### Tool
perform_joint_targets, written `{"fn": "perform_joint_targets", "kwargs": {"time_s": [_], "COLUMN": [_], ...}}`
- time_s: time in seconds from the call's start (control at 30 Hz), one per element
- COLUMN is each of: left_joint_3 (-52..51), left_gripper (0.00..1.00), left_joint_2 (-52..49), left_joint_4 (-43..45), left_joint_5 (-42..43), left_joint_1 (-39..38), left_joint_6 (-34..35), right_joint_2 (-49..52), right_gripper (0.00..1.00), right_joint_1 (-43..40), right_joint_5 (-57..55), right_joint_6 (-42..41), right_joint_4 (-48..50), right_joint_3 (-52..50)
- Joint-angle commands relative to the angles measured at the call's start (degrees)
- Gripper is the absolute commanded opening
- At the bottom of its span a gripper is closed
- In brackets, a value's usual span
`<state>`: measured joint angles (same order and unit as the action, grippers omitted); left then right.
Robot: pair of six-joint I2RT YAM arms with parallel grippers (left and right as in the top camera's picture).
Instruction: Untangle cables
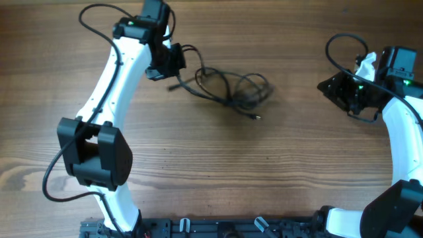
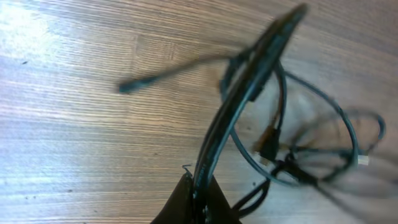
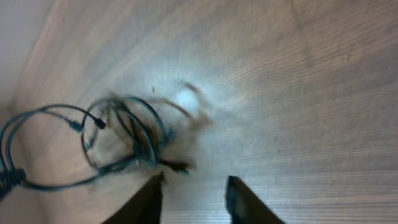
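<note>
Holding one strand of the thin black flexible cables (image 2: 245, 96) in clenched left jaws; my right jaws stand released, empty. Advise pinning the tangle ahead of them first.

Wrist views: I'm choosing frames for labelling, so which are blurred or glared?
Left wrist: cables smeared by motion, the loose end and farther strands worst; right wrist: cables blurred, bright glare on the table; overhead: cables blurred by motion, evenly lit.

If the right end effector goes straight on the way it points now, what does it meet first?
The right end effector would probably meet the bare wooden table first, just beside the tangled cables; depth is unclear.
</note>
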<state>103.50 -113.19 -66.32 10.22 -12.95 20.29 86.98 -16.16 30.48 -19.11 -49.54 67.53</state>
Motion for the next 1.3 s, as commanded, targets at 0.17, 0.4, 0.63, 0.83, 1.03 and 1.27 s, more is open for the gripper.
{"fn": "perform_joint_targets", "kwargs": {"time_s": [0.17,0.4,0.63,0.83,1.03,1.27], "left_joint_3": [-0.4,-0.4,-0.4,-0.4,-0.4,-0.4], "left_gripper": [0.04,0.04,0.04,0.04,0.04,0.04], "left_joint_2": [0.3,0.3,0.3,0.3,0.3,0.3], "left_joint_4": [-0.3,3.8,5.4,5.7,5.7,5.7], "left_joint_5": [15.0,27.6,38.0,43.9,44.9,44.8], "left_joint_1": [-0.9,-3.0,-2.1,-0.3,-0.1,0.0], "left_joint_6": [-8.4,-14.0,-13.5,-13.5,-13.4,-13.4], "right_joint_2": [-1.2,-1.0,3.0,10.1,17.1,23.4], "right_gripper": [0.41,0.51,0.53,0.53,0.52,0.44], "right_joint_1": [0.4,5.5,13.7,18.3,23.2,28.2], "right_joint_5": [3.1,7.6,6.7,9.1,10.7,10.5], "right_joint_6": [2.7,3.9,-3.7,-7.5,-12.4,-18.5], "right_joint_4": [0.0,5.0,13.7,20.9,27.9,34.7], "right_joint_3": [1.0,1.0,1.0,1.0,1.0,1.0]}}
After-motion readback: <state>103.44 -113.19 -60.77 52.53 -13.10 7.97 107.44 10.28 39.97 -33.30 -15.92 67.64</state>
